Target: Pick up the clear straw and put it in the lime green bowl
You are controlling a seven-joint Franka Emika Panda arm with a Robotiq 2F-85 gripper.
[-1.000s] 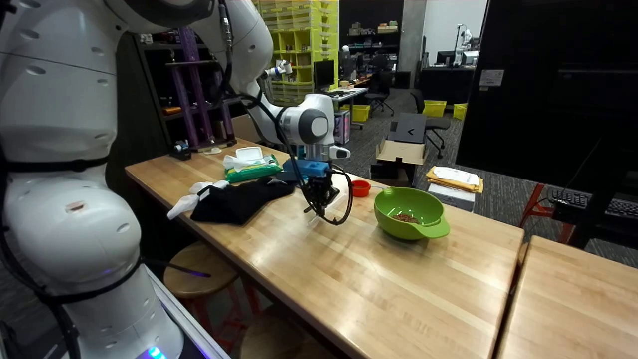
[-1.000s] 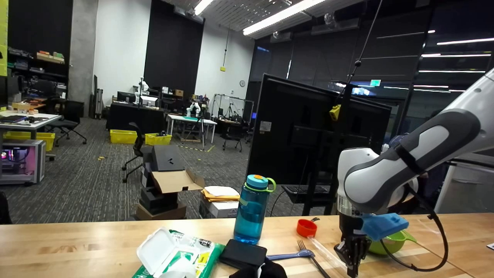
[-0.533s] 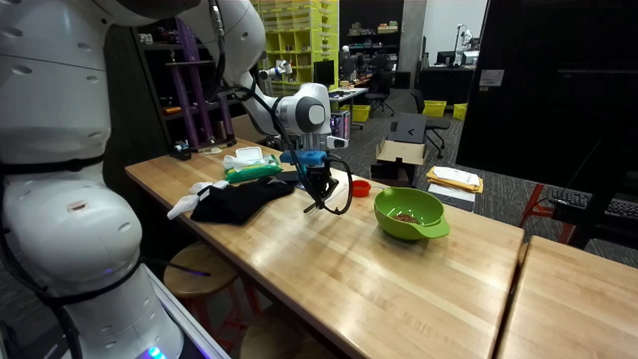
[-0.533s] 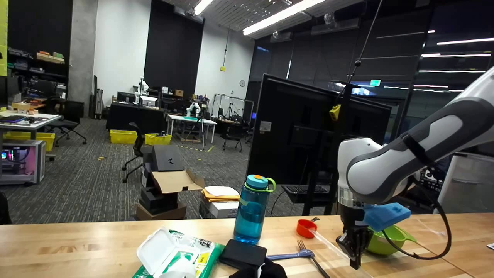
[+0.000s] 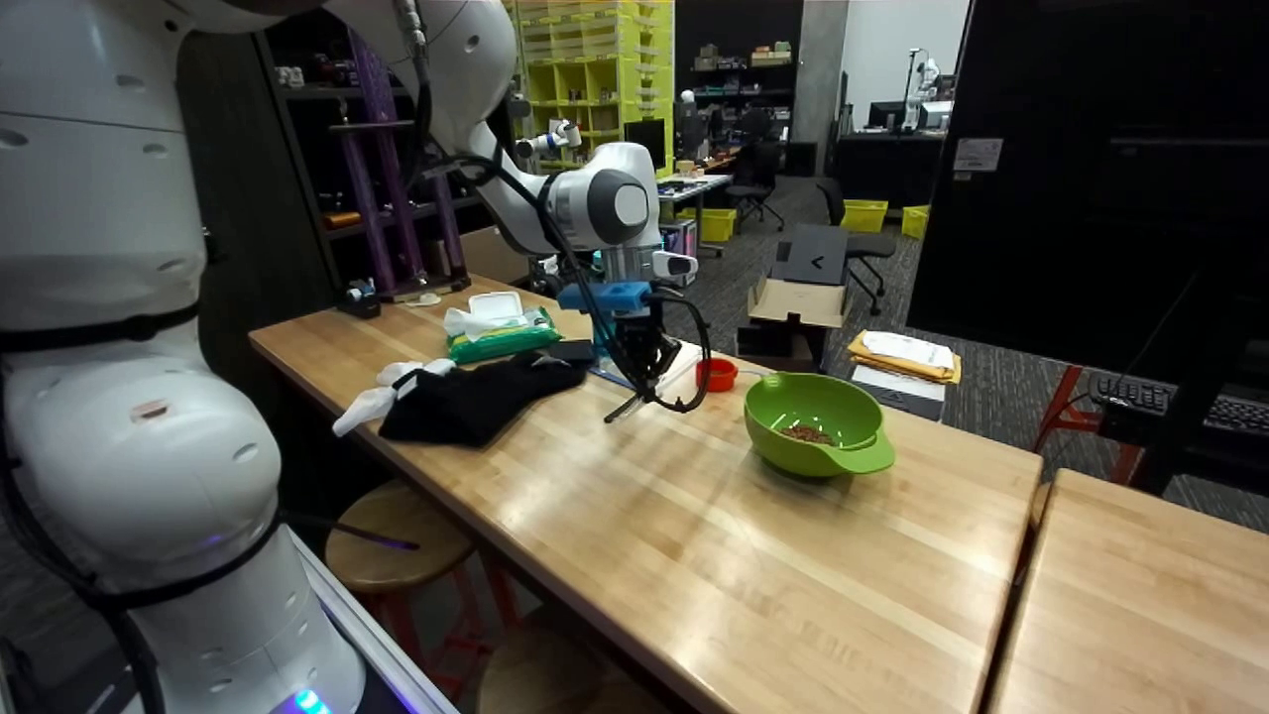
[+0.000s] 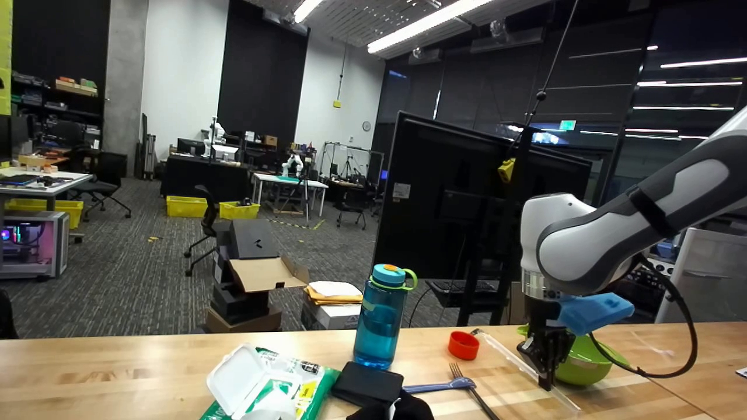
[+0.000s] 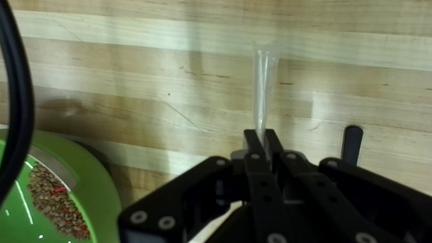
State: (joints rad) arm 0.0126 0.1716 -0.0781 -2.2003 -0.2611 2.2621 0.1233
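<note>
Where the fingers point(image 7: 253, 143) meet in the wrist view, they are clamped on the clear straw point(image 7: 262, 87), which reaches out beyond their tips over the bench point(image 7: 141, 60). In an exterior view the straw slants through their grip, a length of it showing on each side; whether either end touches the bench cannot be told. Above the fingers, a blue block point(image 6: 595, 312) juts from the arm point(image 6: 572, 254). Near the straw, a fork point(image 6: 475, 394) lies with a blue utensil point(image 6: 435, 386) crossing it, and the fork's dark handle shows to the right of the fingers in the wrist view.

The straw is outside the lime green bowl point(image 5: 788, 456), which stands upright on the bench near the fingers, at the lower left of the wrist view. Small brown and red bits point(image 7: 60, 206) lie in its bottom. Between the bowl and a teal bottle point(image 6: 379, 326) sits a red cup point(image 6: 464, 346). Farther along come a flat black thing point(image 6: 369, 384), a wipes pack point(image 5: 506, 343) with its lid up, and a black cloth point(image 5: 481, 402), with a crumpled white cloth point(image 5: 369, 407) beside it.
</note>
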